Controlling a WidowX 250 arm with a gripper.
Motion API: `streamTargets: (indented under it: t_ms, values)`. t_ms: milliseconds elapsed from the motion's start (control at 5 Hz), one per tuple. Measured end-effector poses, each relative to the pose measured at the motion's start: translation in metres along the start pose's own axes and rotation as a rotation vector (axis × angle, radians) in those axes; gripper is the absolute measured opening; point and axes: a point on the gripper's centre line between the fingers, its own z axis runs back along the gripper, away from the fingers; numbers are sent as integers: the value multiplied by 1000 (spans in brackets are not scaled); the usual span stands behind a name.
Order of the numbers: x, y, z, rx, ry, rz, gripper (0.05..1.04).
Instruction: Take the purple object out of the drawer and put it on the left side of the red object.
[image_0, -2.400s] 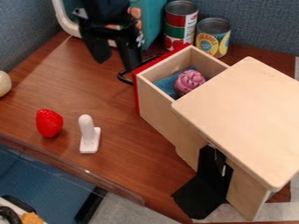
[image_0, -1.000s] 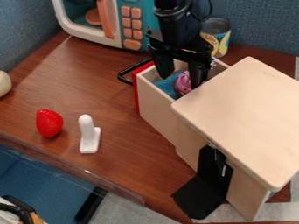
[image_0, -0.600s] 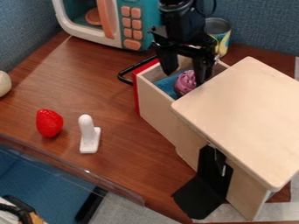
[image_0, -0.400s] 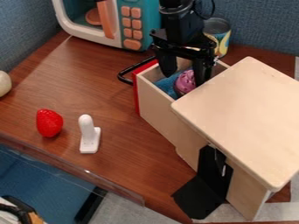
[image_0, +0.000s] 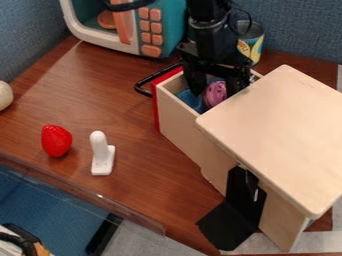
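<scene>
Camera view: gripper (image_0: 215, 91) down in drawer (image_0: 176, 116), fingers apart, one each side of purple cupcake (image_0: 215, 96); can't tell contact. Cupcake in drawer beside blue cloth (image_0: 190, 100). Cabinet top (image_0: 274, 130) crowds drawer's inner end. White stand (image_0: 102, 159) between strawberry (image_0: 56, 140) and cabinet. Toy microwave (image_0: 172, 30) and can (image_0: 250, 44) behind.

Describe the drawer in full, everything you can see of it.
The drawer is a deep box with pale, wooden-looking walls, a red front and a curved black handle. It stands upright, pulled open from the pale cabinet, whose top overhangs its rear. Inside are a blue cloth and a purple object. The black hand is lowered at its opening; whether it touches the walls, I cannot tell.
</scene>
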Motion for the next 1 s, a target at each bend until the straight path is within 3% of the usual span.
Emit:
streamTargets:
  t_ms: [400,600,800,1000]
  values:
    - [10,6,-11,37,-4,50,908]
    - [11,6,-10,17,0,65,907]
    - [3,9,-5,-46,9,61,907]
    - [-6,18,28,-137,-40,73,896]
